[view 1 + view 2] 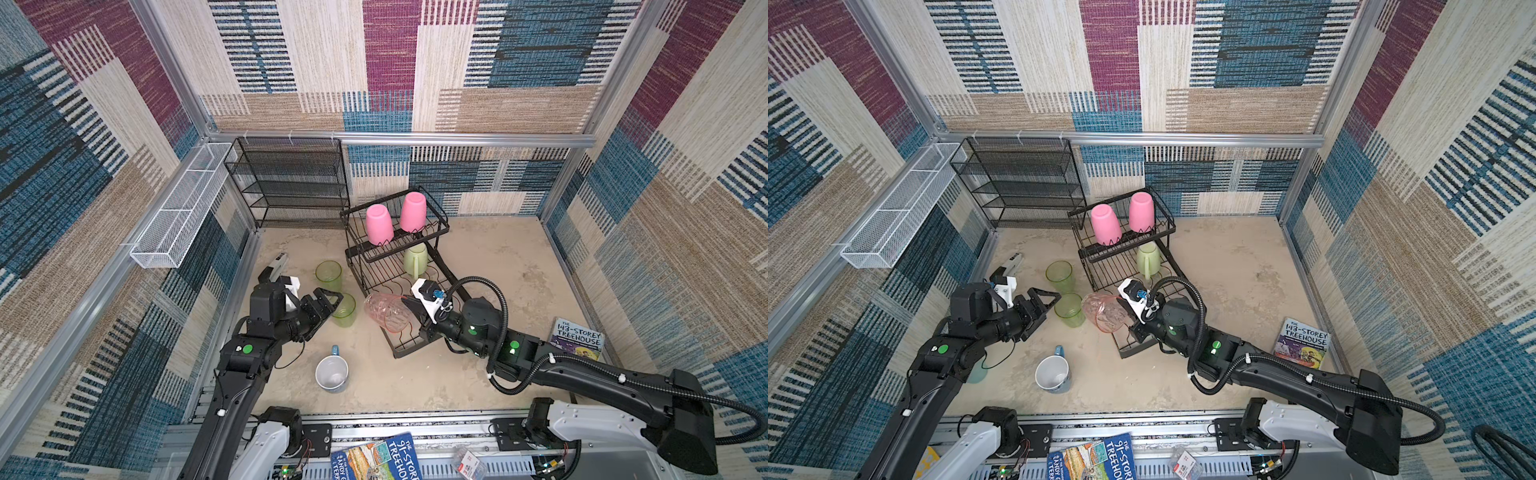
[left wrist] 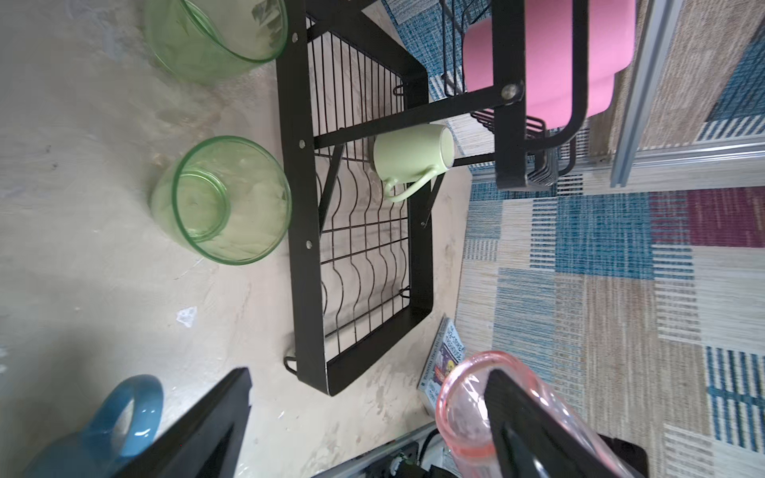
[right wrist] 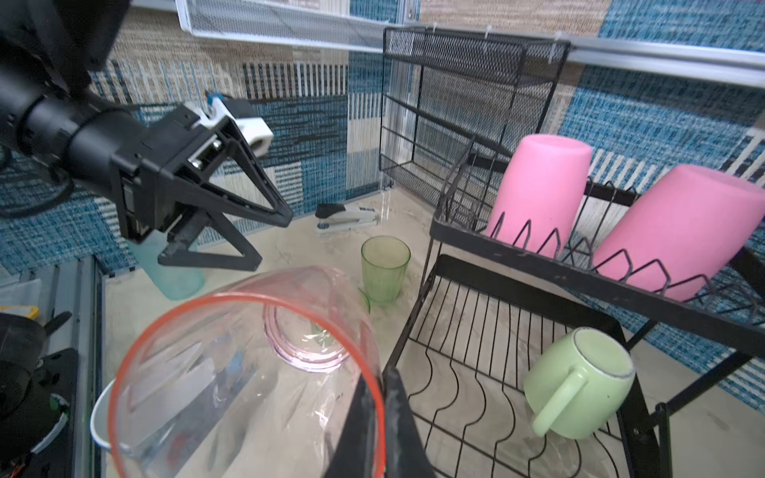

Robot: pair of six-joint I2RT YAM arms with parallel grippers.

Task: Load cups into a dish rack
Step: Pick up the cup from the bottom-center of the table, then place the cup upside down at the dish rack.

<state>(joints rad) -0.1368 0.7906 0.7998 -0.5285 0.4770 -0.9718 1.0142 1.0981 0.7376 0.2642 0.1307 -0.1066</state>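
Observation:
The black wire dish rack (image 1: pixel 441 227) stands at the back middle. Two opaque pink tumblers (image 1: pixel 379 224) (image 1: pixel 412 212) sit upside down in its upper basket, and a pale-green mug (image 1: pixel 415 259) lies in the lower tray. My right gripper (image 3: pixel 383 397) is shut on the rim of a clear-pink tumbler (image 1: pixel 384 311), held on its side over the tray's near left edge. My left gripper (image 1: pixel 332 299) is open and holds nothing, just left of that tumbler and over one of two clear-green cups (image 1: pixel 345 311) (image 1: pixel 328 274). A blue mug (image 1: pixel 331 372) stands nearer. A teal tumbler (image 1: pixel 977 374) shows under my left arm.
A black mesh shelf unit (image 1: pixel 286 183) stands at the back left. A long white mesh basket (image 1: pixel 183 208) hangs on the left wall. A stapler (image 1: pixel 277 266) lies by the left wall. One book (image 1: pixel 577 338) lies at the right, another (image 1: pixel 378 457) at the front rail.

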